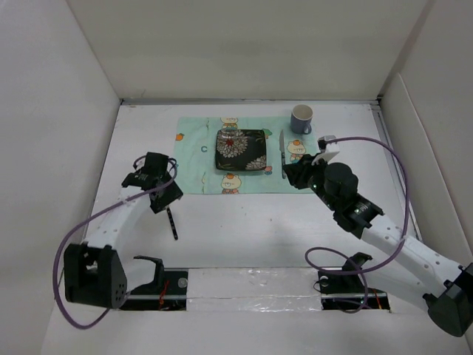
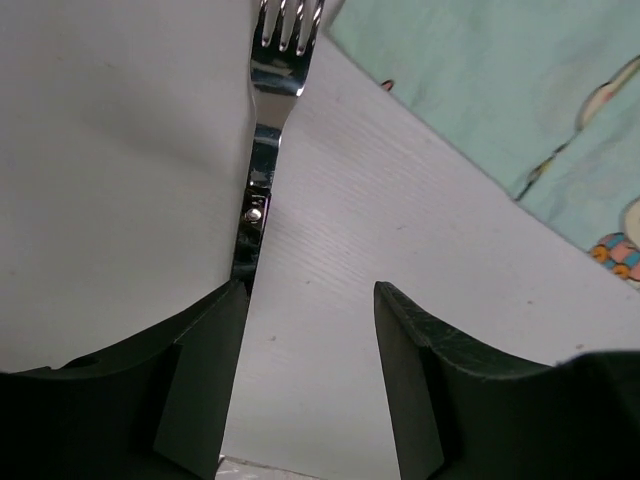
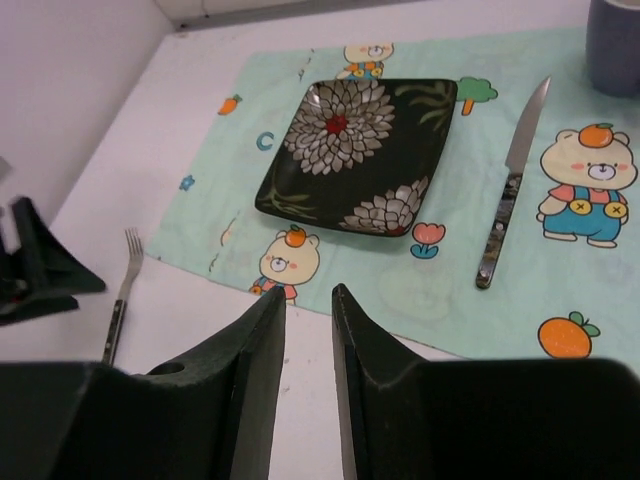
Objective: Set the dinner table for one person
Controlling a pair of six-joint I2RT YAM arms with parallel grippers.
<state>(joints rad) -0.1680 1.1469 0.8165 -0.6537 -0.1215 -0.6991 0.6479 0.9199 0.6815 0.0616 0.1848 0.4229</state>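
Note:
The white dinner table (image 1: pixel 244 222) holds a mint-green bear mat (image 1: pixel 196 159). A black floral square plate (image 1: pixel 240 150) sits mid-mat, also in the right wrist view (image 3: pixel 350 150). A knife (image 1: pixel 282 154) lies on the mat right of the plate (image 3: pixel 510 190). A fork (image 1: pixel 173 223) lies on bare table left of the mat (image 3: pixel 122 290). My left gripper (image 1: pixel 164 203) is open and empty (image 2: pixel 310 285); the fork (image 2: pixel 262 150) lies alongside its left finger. My right gripper (image 1: pixel 290 174) hovers at the mat's near right, jaws a narrow gap apart, empty (image 3: pixel 308 292).
A blue-grey mug (image 1: pixel 301 118) stands at the mat's back right corner, also in the right wrist view (image 3: pixel 613 45). White walls close the table on three sides. Cables loop beside both arms. A taped strip runs along the near edge (image 1: pixel 251 285).

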